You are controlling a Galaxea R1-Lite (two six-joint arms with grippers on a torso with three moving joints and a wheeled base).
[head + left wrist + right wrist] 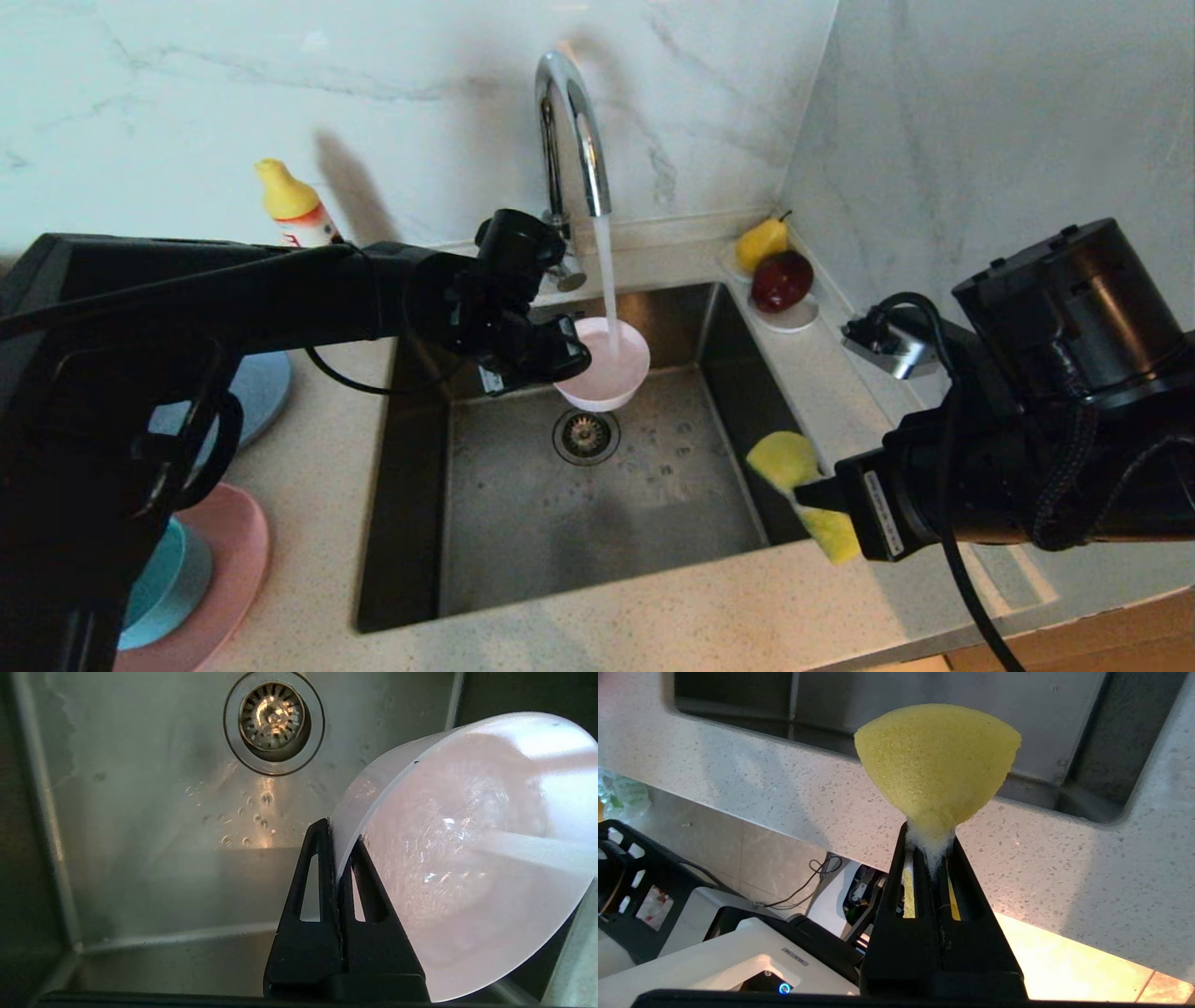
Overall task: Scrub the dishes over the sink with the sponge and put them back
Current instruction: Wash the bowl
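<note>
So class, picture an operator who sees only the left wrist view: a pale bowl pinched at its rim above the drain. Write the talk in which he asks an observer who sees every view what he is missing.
Operator: Is water running into the bowl?
Observer: Yes, the tap pours a stream into it over the sink.
Operator: Where is the sponge?
Observer: The right tool is shut on it, above the counter at the sink's right edge, away from the bowl.
Operator: What else is left to wash?
Observer: On the counter left of the sink lie a blue-grey plate, and a teal bowl on a pink plate.
</note>
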